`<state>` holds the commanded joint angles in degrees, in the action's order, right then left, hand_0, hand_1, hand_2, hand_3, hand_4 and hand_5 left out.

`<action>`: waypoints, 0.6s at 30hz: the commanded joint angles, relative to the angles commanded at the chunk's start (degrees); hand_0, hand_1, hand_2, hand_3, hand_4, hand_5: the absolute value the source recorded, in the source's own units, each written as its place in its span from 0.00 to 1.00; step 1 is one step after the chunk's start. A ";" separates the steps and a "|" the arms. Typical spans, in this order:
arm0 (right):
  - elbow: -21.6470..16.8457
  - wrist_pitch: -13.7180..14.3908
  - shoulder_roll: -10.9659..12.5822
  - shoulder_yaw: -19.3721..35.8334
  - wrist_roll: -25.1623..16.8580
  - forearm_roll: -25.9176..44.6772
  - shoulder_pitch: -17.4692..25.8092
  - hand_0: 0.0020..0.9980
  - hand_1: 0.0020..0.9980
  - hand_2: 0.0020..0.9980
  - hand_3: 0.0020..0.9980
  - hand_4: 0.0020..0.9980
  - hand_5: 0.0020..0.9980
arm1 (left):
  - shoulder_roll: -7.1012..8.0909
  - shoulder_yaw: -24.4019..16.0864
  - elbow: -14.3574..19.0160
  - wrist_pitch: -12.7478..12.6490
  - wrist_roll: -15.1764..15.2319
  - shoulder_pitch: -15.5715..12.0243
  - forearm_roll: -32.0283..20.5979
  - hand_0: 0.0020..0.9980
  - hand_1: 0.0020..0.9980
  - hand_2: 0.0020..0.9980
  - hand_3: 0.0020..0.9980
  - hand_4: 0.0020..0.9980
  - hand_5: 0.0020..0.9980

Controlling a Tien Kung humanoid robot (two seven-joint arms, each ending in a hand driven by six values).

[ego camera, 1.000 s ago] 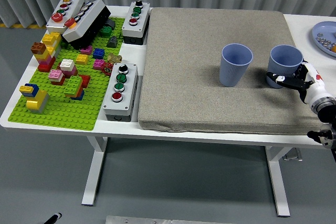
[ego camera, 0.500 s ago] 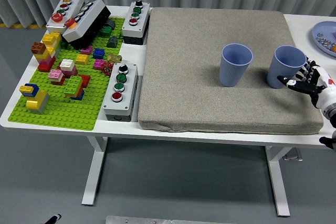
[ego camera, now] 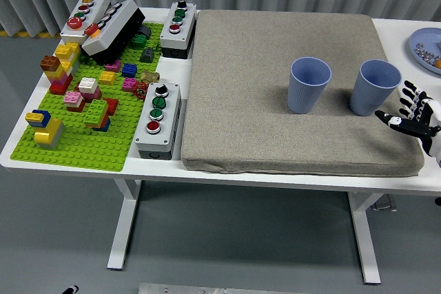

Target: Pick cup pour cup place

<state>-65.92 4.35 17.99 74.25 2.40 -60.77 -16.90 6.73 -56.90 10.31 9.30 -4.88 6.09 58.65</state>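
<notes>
Two blue-grey ribbed cups stand upright on the grey felt mat (ego camera: 275, 87) that covers the right part of the white table (ego camera: 172, 164); the left cup (ego camera: 309, 85) sits near the mat's middle, the right cup (ego camera: 374, 87) stands beside it toward the mat's right edge, the two apart and not touching; the right hand (ego camera: 413, 116) hovers at the picture's right edge, just beside the right cup and clear of it, fingers spread and holding nothing; the left hand is out of view. Judged from their thin walls and ribbed sides, the cups are probably light plastic, stiff enough to keep shape yet liable to flex or tip under a hard squeeze; the ribs should give the fingers some purchase. The recommended hold is around the mid-body, fingers wrapping one side and thumb opposing, below the rim so the mouth stays free for pouring; contents cannot be seen from here, so treat either cup as possibly loaded and keep it upright. The soft mat may let a base rock on set-down.
</notes>
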 joint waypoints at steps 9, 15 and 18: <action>-8.63 3.33 1.82 5.13 7.65 -2.37 -2.97 0.93 0.89 0.94 0.90 0.86 0.29 | 0.24 -0.41 0.00 -0.12 0.17 0.45 0.42 0.84 0.81 0.86 0.78 0.62 1.00; -11.53 4.11 3.66 7.72 8.77 -2.92 -5.85 0.88 0.80 0.79 0.80 0.85 0.45 | 0.45 -1.09 0.00 -0.25 0.20 0.87 0.91 0.84 0.81 0.86 0.78 0.62 1.00; -10.19 7.21 3.71 7.25 7.22 -2.09 -7.76 0.88 0.80 0.79 0.80 0.85 0.45 | 0.53 -1.32 0.00 -0.27 0.14 1.06 1.15 0.84 0.81 0.86 0.78 0.62 1.00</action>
<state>-76.11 11.55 21.69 81.50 9.62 -62.86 -24.66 7.26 -58.22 10.31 9.04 -4.74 7.15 59.80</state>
